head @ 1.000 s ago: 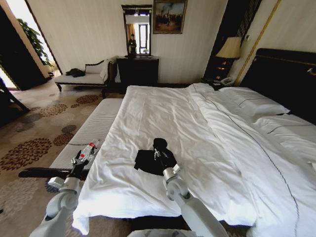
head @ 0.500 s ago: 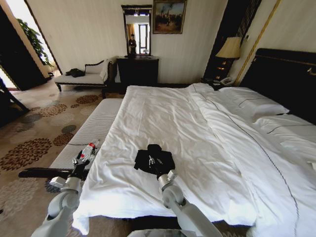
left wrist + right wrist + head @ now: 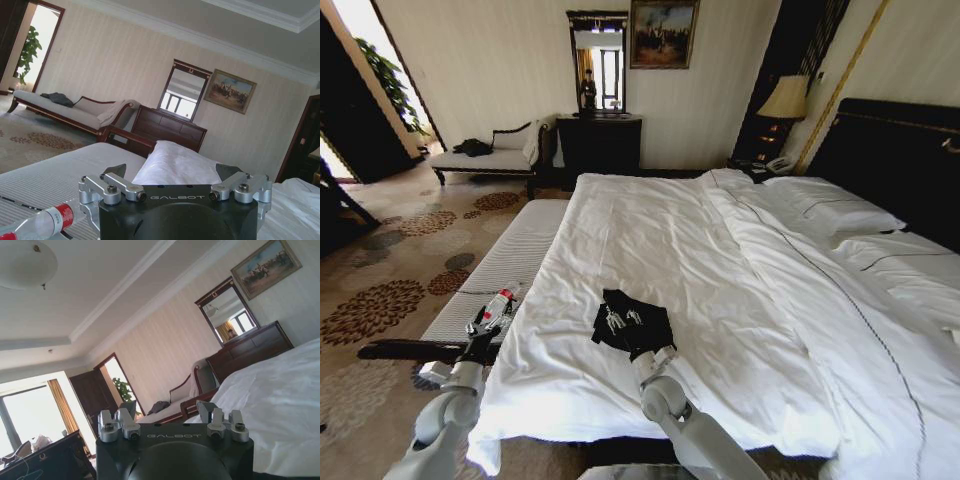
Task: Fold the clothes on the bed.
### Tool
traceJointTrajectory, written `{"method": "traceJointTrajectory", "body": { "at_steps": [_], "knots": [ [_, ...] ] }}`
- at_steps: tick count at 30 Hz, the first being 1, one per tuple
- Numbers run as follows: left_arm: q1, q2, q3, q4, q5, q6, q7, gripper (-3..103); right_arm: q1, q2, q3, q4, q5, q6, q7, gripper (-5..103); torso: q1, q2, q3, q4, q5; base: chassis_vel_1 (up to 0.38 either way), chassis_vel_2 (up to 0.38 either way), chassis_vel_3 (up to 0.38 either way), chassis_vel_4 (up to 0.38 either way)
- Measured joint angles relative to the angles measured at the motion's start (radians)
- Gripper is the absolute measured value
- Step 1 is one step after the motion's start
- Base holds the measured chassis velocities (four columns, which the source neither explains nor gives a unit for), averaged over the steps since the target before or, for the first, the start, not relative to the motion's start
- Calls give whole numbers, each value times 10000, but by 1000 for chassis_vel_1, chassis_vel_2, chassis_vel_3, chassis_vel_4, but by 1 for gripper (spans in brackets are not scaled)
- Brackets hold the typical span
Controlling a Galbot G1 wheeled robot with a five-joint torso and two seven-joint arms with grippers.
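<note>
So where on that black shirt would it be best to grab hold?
Probably the far edge of the black T-shirt, reached from above. It lies flat and bunched on the bed, so only a pinched edge lifts. The right hand is over the shirt.

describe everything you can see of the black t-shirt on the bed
The black T-shirt is a small, soft-looking dark bundle. It lies crumpled and partly folded over itself, not flat, on the white duvet near the bed's foot end, toward the side by the striped bench. The right gripper is over the shirt; whether it touches the cloth cannot be told.
</note>
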Motion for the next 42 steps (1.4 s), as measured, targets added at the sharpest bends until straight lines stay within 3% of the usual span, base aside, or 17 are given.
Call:
{"method": "traceJointTrajectory", "body": {
  "at_steps": [2, 4, 5, 6, 15, 19, 26, 31, 33, 37, 41, 42],
  "knots": [
    [-3, -36, 32, 36, 59, 0, 3, 100, 42, -26, 150, -11, 134, 4, -35, 82, 0, 0, 0, -1, 0, 0, 0, 0, 0],
    [-2, -56, 46, 36, 79, 0, 3, 100, 77, -16, 257, -84, 247, -50, -35, 82, 0, 0, 0, 0, 0, 0, 0, 0, 0],
    [9, -90, 83, 18, 125, 1, 6, 100, 228, 43, 523, -341, 833, -364, 56, 96, 0, 0, 1, -1, 0, 0, 0, 0, 0],
    [9, -92, 89, 6, 155, 4, 6, 100, 413, 88, 575, -513, 1260, -664, 321, 99, 0, 0, 1, -2, 0, 0, 0, 0, 0],
    [79, -136, 84, -97, 352, 14, -9, 100, 1472, 420, -292, -1441, 2643, -2400, 1994, 100, 1, 0, 1, 0, -1, 0, 0, 0, 0],
    [119, -138, 2, -57, 387, 2, -12, 100, 1600, 604, -851, -1832, 2638, -2582, 2074, 100, 2, 1, 1, -1, -1, 0, 0, 0, 0],
    [174, -148, -92, -6, 394, -34, -13, 100, 1505, 898, -1609, -2287, 1960, -2338, 1878, 100, 2, 0, 1, -2, -2, 0, 0, 0, 0],
    [212, -191, -110, -4, 436, -41, -13, 100, 1309, 894, -1953, -1925, 1042, -1060, 757, 100, 2, 2, 0, 3, 1, 0, 0, 0, 0],
    [220, -197, -110, -4, 446, -43, -13, 100, 1285, 849, -1945, -1814, 928, -895, 615, 100, 2, 2, 0, 3, 0, 0, 0, 0, 0],
    [261, -212, -111, -40, 471, -57, -14, 100, 1224, 656, -1567, -1448, 738, -486, 158, 100, 1, 2, 0, 0, 1, 0, 0, 0, 0],
    [361, -213, -140, -314, 462, -68, -39, 100, 1192, 229, 64, -803, 951, -275, -109, 100, 2, 2, 0, 0, 1, 0, 0, 0, 0],
    [361, -213, -140, -314, 462, -68, -39, 100, 1192, 229, 64, -803, 951, -275, -109, 100, 2, 2, 0, 0, 1, 0, 0, 0, 0]
  ]
}}
